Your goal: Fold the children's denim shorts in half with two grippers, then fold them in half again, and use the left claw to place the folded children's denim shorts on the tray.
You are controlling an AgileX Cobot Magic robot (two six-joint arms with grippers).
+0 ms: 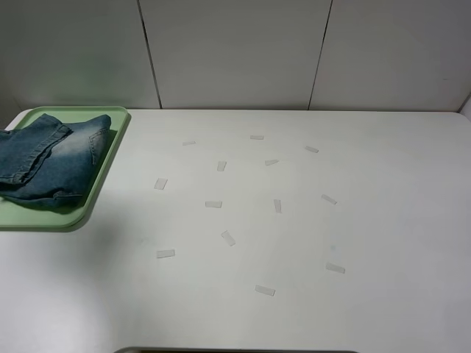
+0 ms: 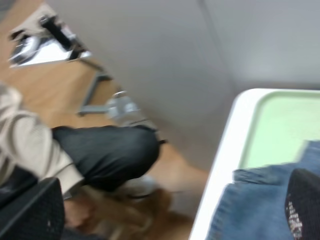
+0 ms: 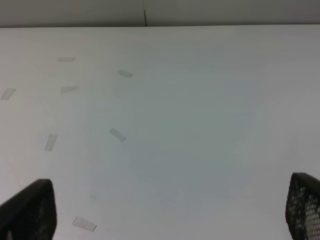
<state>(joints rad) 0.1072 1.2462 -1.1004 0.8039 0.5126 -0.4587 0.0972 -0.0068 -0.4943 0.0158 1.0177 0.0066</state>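
The folded children's denim shorts (image 1: 51,158) lie on the pale green tray (image 1: 110,121) at the table's far left, with one end hanging over the tray's left side. Neither arm shows in the high view. In the left wrist view the left claw (image 2: 165,215) is open and empty, its fingertips (image 2: 302,205) wide apart. It is over the table's left edge, beside the shorts (image 2: 255,205) and the tray (image 2: 280,130). In the right wrist view the right gripper (image 3: 165,210) is open and empty above bare white table.
Several small pale tape marks (image 1: 213,204) are scattered over the white table (image 1: 368,220). Grey wall panels stand behind it. In the left wrist view a seated person's dark-trousered leg (image 2: 110,155) and a wooden floor lie beyond the table's left edge.
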